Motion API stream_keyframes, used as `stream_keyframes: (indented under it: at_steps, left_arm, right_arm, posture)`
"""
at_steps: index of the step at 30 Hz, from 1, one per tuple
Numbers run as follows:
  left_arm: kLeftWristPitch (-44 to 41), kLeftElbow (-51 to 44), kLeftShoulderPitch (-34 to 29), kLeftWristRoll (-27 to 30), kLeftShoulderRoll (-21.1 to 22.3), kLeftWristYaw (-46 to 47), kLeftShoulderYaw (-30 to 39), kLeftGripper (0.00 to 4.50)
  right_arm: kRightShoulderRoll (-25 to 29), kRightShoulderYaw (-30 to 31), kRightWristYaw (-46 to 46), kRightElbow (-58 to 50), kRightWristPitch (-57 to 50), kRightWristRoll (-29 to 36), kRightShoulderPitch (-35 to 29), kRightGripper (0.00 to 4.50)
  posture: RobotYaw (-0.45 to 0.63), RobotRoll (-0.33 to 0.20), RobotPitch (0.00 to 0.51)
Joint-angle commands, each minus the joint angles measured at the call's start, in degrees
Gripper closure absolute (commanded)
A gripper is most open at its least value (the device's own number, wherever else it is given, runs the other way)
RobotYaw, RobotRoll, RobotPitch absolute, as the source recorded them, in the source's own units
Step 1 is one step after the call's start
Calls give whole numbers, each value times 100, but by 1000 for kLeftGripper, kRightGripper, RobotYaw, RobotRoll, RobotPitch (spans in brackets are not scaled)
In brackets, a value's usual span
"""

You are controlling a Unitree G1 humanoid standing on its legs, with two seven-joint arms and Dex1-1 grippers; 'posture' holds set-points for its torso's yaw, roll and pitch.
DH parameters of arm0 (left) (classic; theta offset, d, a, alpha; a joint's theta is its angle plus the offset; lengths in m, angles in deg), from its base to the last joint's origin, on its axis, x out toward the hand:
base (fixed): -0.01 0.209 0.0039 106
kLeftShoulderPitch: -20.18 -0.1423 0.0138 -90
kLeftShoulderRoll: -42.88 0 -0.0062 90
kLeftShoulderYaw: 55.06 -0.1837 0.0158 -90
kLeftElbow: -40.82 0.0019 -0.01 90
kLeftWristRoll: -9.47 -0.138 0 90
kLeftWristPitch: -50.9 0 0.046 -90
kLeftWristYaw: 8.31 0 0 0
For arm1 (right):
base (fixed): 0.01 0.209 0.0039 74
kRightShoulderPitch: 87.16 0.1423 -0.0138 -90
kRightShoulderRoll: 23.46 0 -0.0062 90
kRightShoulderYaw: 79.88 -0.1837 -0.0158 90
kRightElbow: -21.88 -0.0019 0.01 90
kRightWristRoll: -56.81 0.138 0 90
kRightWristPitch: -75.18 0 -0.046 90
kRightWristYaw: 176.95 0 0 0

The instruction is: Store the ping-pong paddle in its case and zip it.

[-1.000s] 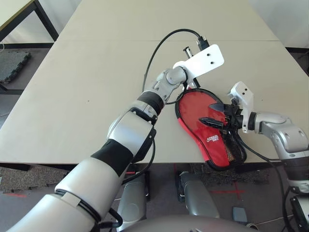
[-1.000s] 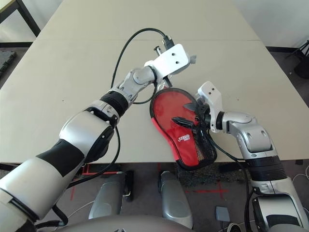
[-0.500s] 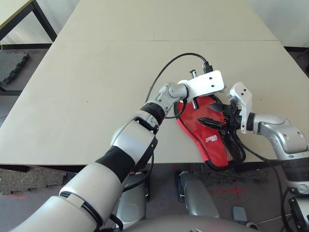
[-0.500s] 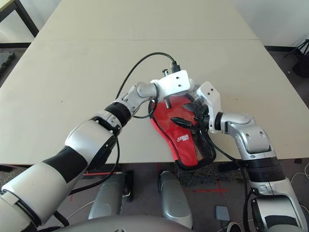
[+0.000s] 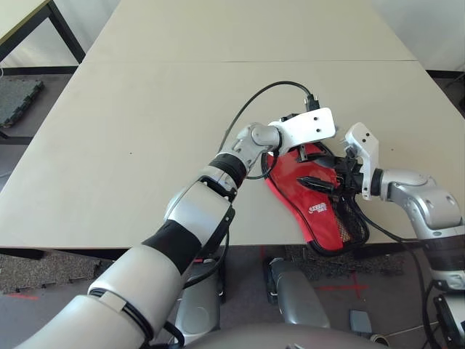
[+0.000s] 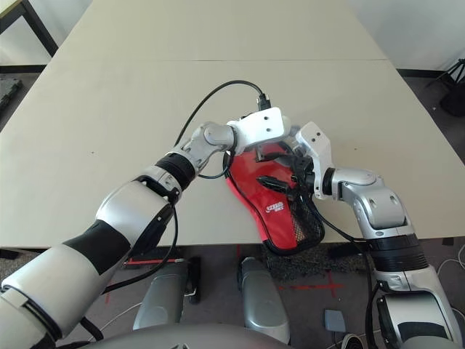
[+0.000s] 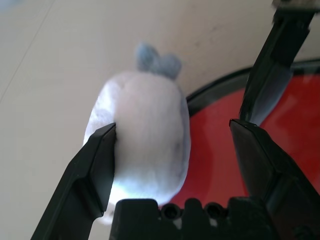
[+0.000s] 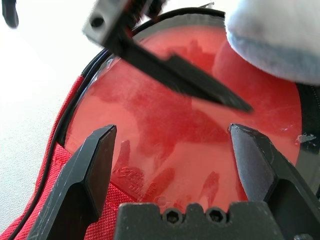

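Left gripper (image 7: pixel 174 125) and right gripper (image 8: pixel 174 127) close together, red case (image 5: pixel 309 193) lengthwise, narrow end toward the robot, slanting right.

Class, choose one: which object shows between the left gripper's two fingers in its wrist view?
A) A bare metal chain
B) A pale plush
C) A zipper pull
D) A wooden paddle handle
B: the pale plush shows between the open fingers of the left gripper, overlapping the edge of the red case.
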Motion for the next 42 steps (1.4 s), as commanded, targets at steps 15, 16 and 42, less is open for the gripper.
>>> stream_keyframes:
  at_steps: [15,16,42]
  left_arm:
    - [-297,-1292,-716,778,1118,-1583,342,16]
    - [-377,-1421,-796,836,1146,-1669,348,16]
    - [-2202,-3994,-2337,1242,1155,-2292,-605,16]
  right_arm:
    - [-63,519,272,703,-25,-218,91,0]
    - [-54,522,283,721,-14,-222,106,0]
    - [501,62,715,1667,291,-237,1199,0]
  posture:
    - [6,0,176]
    - [5,0,176]
    - [-1,0,158]
